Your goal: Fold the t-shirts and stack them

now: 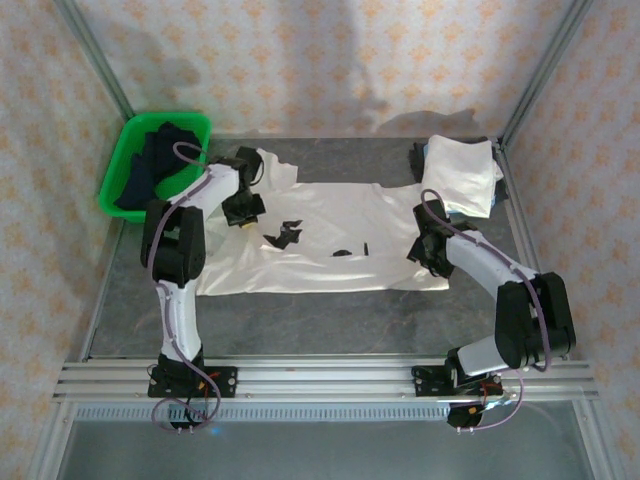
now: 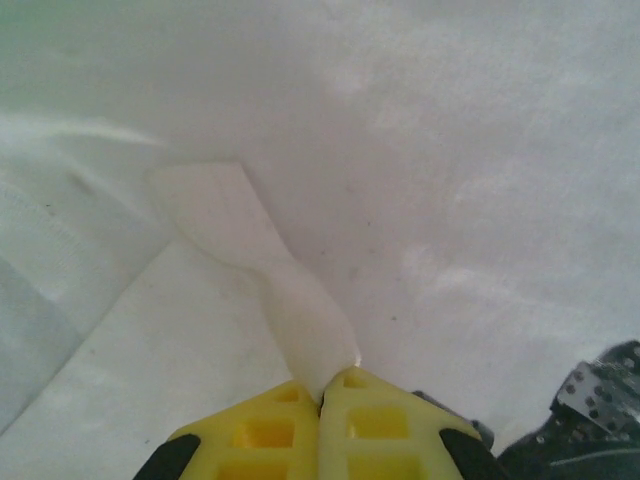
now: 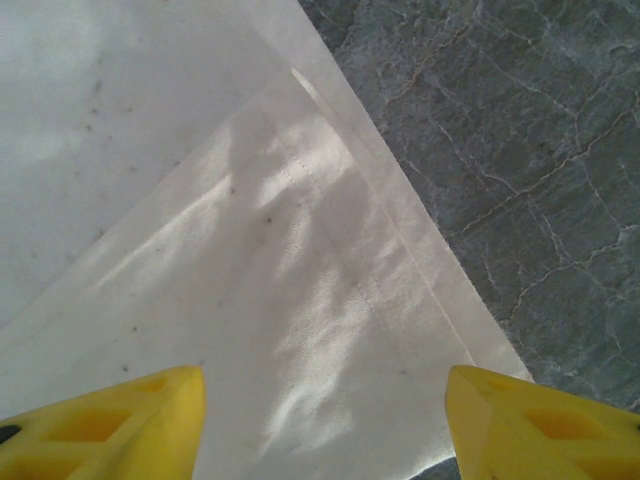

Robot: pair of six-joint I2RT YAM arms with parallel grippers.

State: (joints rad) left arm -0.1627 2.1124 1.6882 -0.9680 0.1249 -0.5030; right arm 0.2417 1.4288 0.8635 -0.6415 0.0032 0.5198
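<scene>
- Spread t-shirt (image 1: 340,240) lies flat across the middle of the top view, neck end toward the left. The dark stone table (image 1: 330,320) shows bare below it.
- Folded stack (image 1: 460,175) of shirts with a white one on top sits at upper right. The green basket (image 1: 170,120) at upper left holds dark cloth that looks like more shirts to fold.
- Left gripper (image 2: 322,390): yellow tips are pressed together on a thin twisted pinch of white fabric at the shirt's upper-left part. The bite is small and only a narrow tongue of cloth sits between the tips.
- Right gripper (image 3: 325,400): fingers are spread wide and hold nothing. It hovers over a doubled corner of the shirt, with the hem edge running to the lower right of the right wrist frame and stone beyond it.
- Step in hand, as I read it: take two holds on the shirt to start a fold.
- To do it well:
  - Bring the right fingers down across the doubled hem so that both layers are caught, not only the top one.
  - Close fully before either arm lifts.
  - Raise both sides together and level, since the left pinch looks shallow and uneven tension could pull it free.
  - Keep the lift low so the cloth drapes without dragging wrinkles in.
</scene>
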